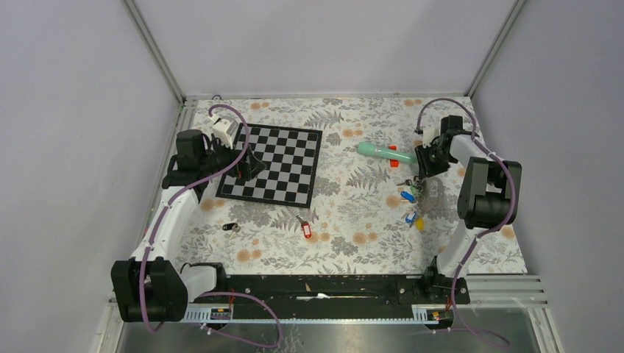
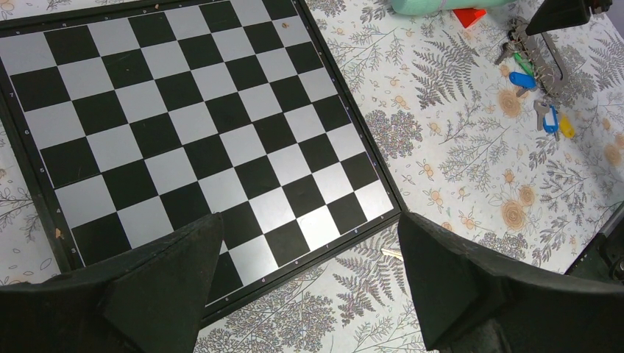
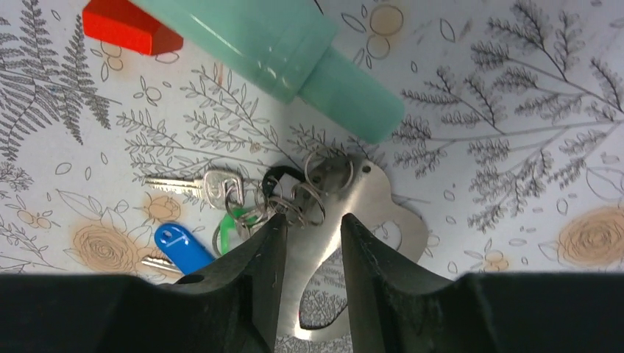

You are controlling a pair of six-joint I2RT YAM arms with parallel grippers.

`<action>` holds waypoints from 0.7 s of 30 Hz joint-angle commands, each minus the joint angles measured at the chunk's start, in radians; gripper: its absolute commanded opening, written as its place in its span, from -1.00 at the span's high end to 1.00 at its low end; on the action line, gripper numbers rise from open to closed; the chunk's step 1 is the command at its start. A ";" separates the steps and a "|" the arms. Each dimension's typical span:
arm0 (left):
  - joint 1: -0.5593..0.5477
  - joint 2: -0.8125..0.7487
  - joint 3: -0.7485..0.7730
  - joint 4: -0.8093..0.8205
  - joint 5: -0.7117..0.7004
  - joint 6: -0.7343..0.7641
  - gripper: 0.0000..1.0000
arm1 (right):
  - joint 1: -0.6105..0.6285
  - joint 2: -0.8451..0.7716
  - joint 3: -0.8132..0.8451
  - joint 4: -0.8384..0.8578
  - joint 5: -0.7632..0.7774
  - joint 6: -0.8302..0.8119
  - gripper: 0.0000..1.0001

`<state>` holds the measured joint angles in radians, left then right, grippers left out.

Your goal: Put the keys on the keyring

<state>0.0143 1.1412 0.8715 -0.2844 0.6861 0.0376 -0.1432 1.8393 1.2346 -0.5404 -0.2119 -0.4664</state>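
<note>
Keyring [image 3: 383,213], 3 o'clock on the counter [image 3: 515,110], is being grasped: right gripper [image 3: 313,219] half-shut astride it, hold I cannot tell. Next: clamp firmly.

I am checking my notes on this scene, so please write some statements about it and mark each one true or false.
1. The left gripper is open and holds nothing. True.
2. The red key lies on the chessboard. False: it lies on the cloth, nearer the arm bases than the chessboard.
3. The right gripper has one finger on each side of the keyring. True.
4. The red cap sits on the tube. False: the cap lies on the cloth beside the tube.
5. The black key lies apart from the keyring, on the left side. True.
</note>
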 commanded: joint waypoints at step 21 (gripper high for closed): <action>-0.002 -0.002 0.006 0.042 0.027 0.024 -0.98 | 0.187 -0.007 -0.029 -0.152 -0.239 -0.093 0.86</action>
<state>0.0143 1.1412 0.8711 -0.2840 0.6861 0.0463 -0.0658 1.8957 1.2575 -0.6430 -0.4103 -0.5346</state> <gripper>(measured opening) 0.989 0.084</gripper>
